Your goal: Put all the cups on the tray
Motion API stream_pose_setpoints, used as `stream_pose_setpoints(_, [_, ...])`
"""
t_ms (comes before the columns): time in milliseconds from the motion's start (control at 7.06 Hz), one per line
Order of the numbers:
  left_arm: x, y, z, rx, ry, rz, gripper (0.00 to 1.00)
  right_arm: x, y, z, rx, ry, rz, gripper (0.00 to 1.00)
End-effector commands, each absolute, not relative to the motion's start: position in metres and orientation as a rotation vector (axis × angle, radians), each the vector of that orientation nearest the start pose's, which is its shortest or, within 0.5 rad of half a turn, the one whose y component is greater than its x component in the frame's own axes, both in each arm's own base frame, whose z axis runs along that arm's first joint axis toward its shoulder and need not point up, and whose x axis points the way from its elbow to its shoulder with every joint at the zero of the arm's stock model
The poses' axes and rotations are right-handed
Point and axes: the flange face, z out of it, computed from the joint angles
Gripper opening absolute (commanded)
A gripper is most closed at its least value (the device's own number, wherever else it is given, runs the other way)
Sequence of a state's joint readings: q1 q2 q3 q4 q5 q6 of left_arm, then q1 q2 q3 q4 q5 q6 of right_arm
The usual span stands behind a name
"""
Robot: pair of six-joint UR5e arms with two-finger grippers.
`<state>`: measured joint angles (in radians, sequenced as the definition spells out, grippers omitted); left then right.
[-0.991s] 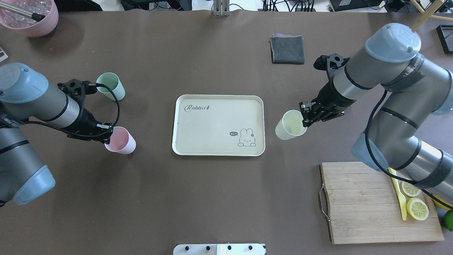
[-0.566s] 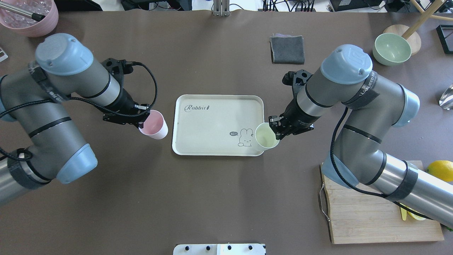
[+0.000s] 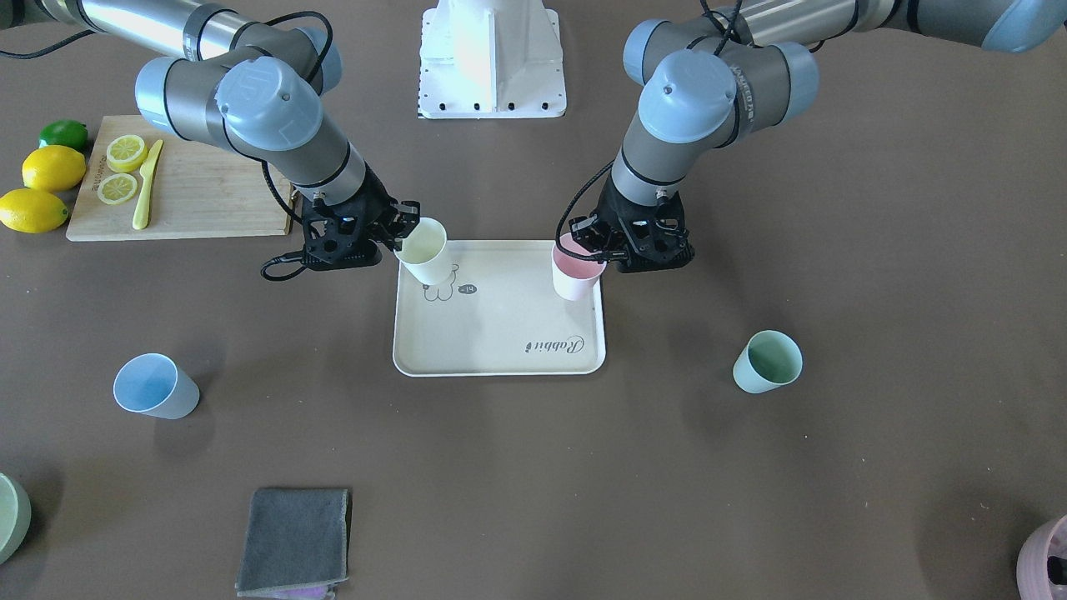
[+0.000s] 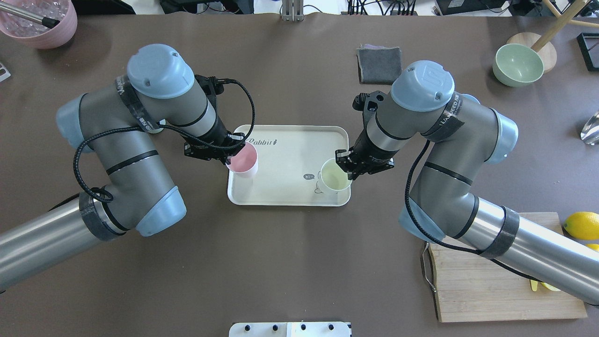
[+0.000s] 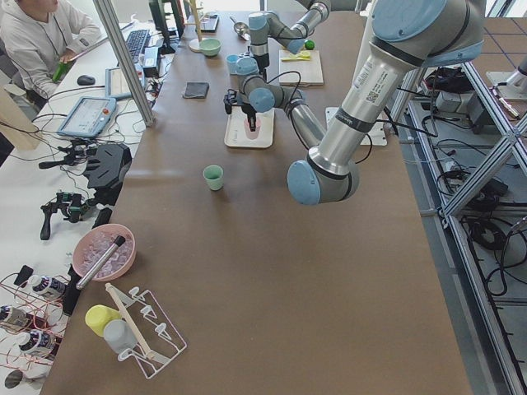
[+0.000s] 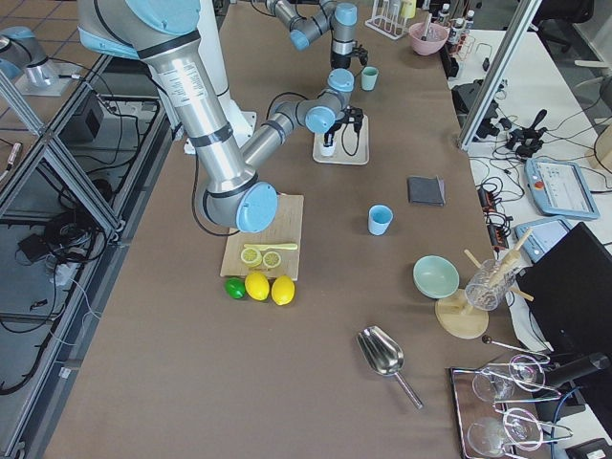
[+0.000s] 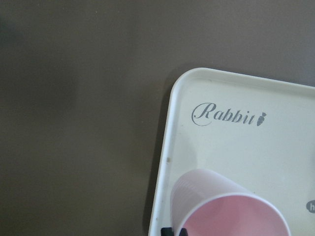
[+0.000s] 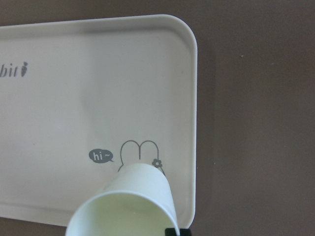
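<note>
The beige tray (image 4: 285, 154) with the "Rabbit" script lies at the table's middle. My left gripper (image 4: 232, 158) is shut on the rim of the pink cup (image 4: 242, 162), held upright over the tray's left edge (image 7: 170, 147). My right gripper (image 4: 345, 167) is shut on the rim of the pale yellow cup (image 4: 334, 177), which is tilted over the rabbit drawing (image 8: 140, 147). I cannot tell whether either cup touches the tray. The mint green cup (image 3: 767, 361) and the light blue cup (image 3: 156, 386) stand on the table beyond the tray's ends; the arms hide them in the overhead view.
A wooden cutting board (image 4: 491, 281) with lemon slices and a yellow knife (image 3: 143, 187) lies near the right arm's base. A grey cloth (image 4: 380, 58), a sage-green bowl (image 4: 517, 64) and a pink pot (image 4: 40, 21) sit along the far edge.
Both arms have swung inward. The left gripper carried the pink cup from beside the tray to over its left edge; the right gripper carried the yellow cup further over the tray's right part.
</note>
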<state>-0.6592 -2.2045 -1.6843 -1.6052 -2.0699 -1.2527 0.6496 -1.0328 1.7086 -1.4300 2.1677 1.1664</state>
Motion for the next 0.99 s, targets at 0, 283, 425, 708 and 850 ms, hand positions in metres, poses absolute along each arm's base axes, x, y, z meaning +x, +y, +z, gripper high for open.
stream_pose_setpoints(0, [0.492,-0.472,0.23,-0.05,0.885,-0.119,0.0,-0.469,-0.461,0.266,-0.079,-0.96,-0.005,0.99])
stream_pose_setpoints(283, [0.495,-0.469,0.23,-0.058,0.885,-0.125,0.93,-0.414,-0.493,0.266,-0.084,-0.982,0.046,1.0])
stream_pose_setpoints(425, [0.492,-0.468,0.226,-0.053,0.892,-0.124,0.97,-0.355,-0.521,0.284,-0.086,-0.993,0.06,1.0])
stream_pose_setpoints(708, [0.457,-0.484,0.217,-0.023,0.913,-0.152,0.98,-0.274,-0.545,0.364,-0.015,-0.929,0.0,1.0])
stream_pose_setpoints(850, [0.44,-0.501,0.223,0.008,0.902,-0.142,0.98,-0.253,-0.554,0.391,-0.002,-0.889,-0.018,1.0])
